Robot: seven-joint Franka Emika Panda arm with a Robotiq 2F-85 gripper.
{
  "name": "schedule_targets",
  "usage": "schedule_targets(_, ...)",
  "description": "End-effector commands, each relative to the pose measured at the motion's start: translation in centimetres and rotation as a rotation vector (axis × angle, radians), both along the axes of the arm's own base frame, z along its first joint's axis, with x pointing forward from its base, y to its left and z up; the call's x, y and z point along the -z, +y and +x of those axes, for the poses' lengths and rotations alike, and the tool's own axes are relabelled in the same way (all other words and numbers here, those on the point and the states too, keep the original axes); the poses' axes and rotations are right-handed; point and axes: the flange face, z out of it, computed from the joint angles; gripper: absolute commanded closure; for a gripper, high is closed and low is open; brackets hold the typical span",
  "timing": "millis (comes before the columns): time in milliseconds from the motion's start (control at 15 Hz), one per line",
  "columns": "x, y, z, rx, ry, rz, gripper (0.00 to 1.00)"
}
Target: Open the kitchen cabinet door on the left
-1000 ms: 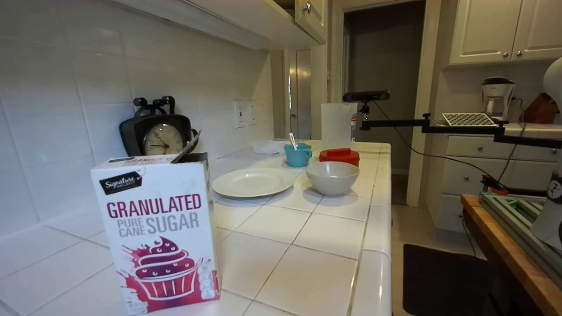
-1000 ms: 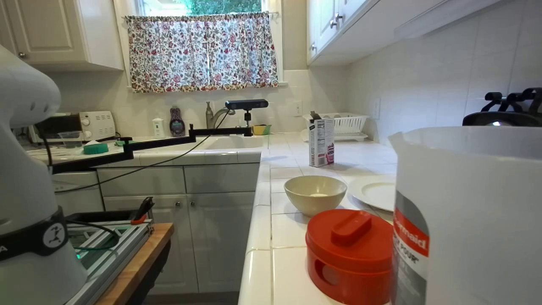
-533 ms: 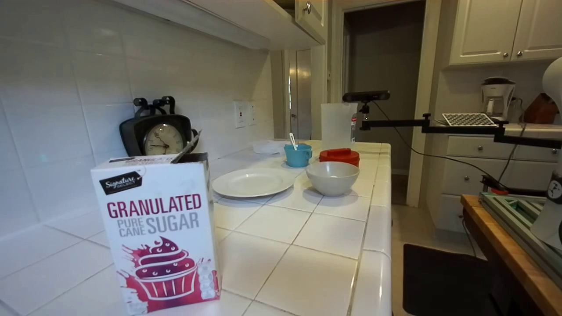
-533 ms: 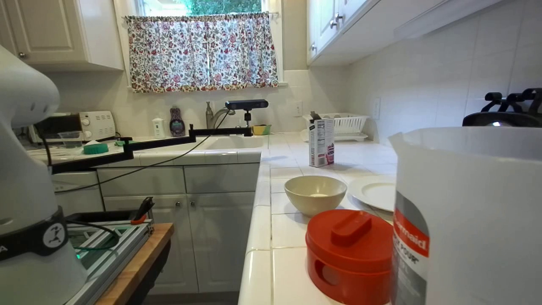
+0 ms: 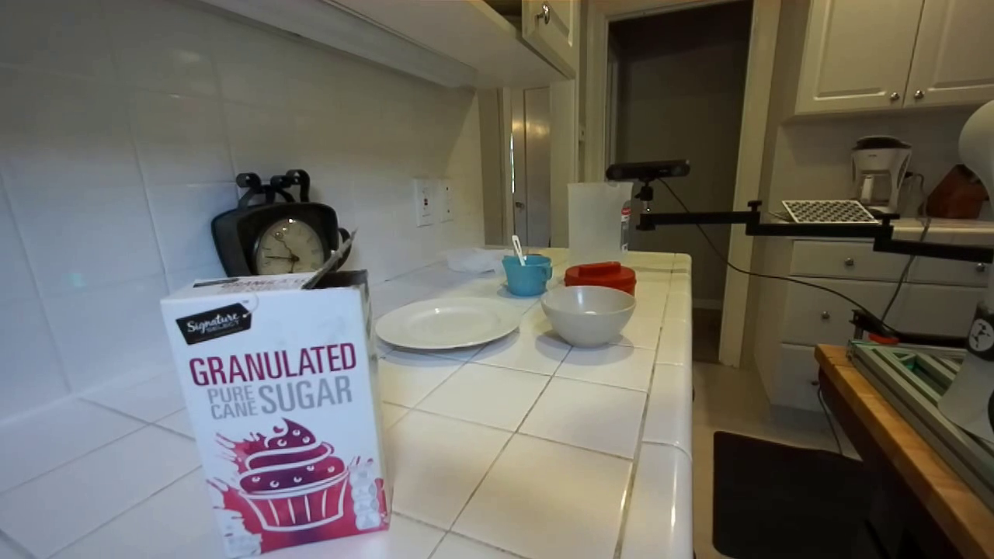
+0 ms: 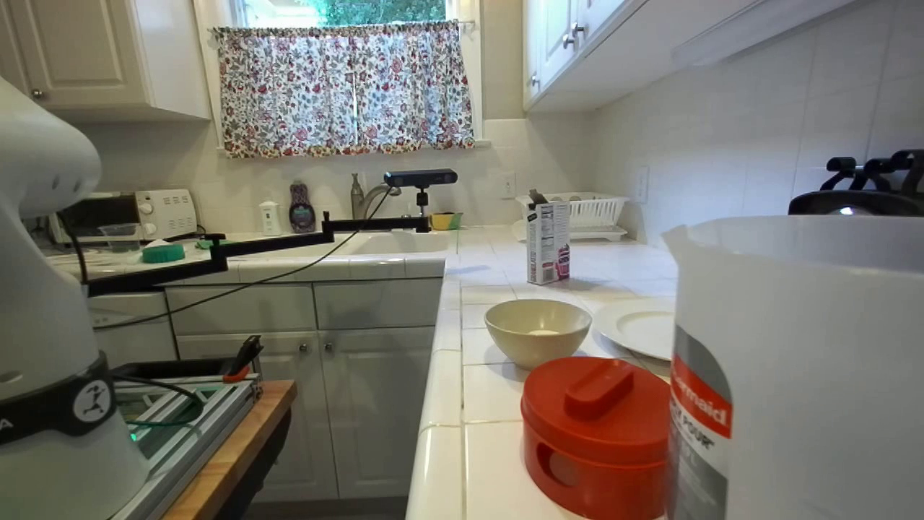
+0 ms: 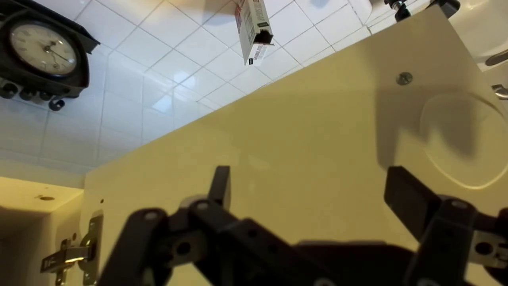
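Observation:
In the wrist view, the inner face of a pale cabinet door [image 7: 293, 131] stands swung open, with its metal hinge [image 7: 89, 250] at the lower left. A knob screw [image 7: 404, 78] shows near its far corner. My gripper [image 7: 309, 174] is open and empty, fingers spread in front of this inner face. Finger shadows fall on the door; whether a finger touches it I cannot tell. In an exterior view, a white upper cabinet door [image 5: 551, 35] with a knob is shut at the top edge; the open door is out of view. The gripper is outside both exterior views.
A sugar box [image 5: 272, 419], a plate [image 5: 448, 322], a bowl [image 5: 588, 314], a red lidded container [image 6: 595, 433], a pitcher [image 6: 808, 375] and a black clock [image 5: 279, 237] stand on the counter below. A camera on a black arm [image 6: 274, 249] stretches between robot and counter.
The robot's white arm link has shifted very slightly. Nothing else in the exterior views visibly moves.

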Motion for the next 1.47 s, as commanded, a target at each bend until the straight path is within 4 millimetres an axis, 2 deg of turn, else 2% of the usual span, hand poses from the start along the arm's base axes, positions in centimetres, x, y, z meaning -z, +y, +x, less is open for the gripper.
schedule_targets(0, 0.3, -1.2, -0.6, 0.056, -0.024, -0.08, 0.0)
schedule_targets(333, 0.7, -5.4, -2.6, 0.233, 0.047, -0.311, 0.0)
schedule_targets(733, 1.9, -7.9, -6.4, 0.329, 0.264, -0.568, 0.0)
schedule_targets(800, 1.6, -7.7, -5.8, 0.291, 0.22, -0.511, 0.0)
schedule_targets(1400, 1.9, -7.9, -6.1, 0.312, 0.251, -0.55, 0.0)
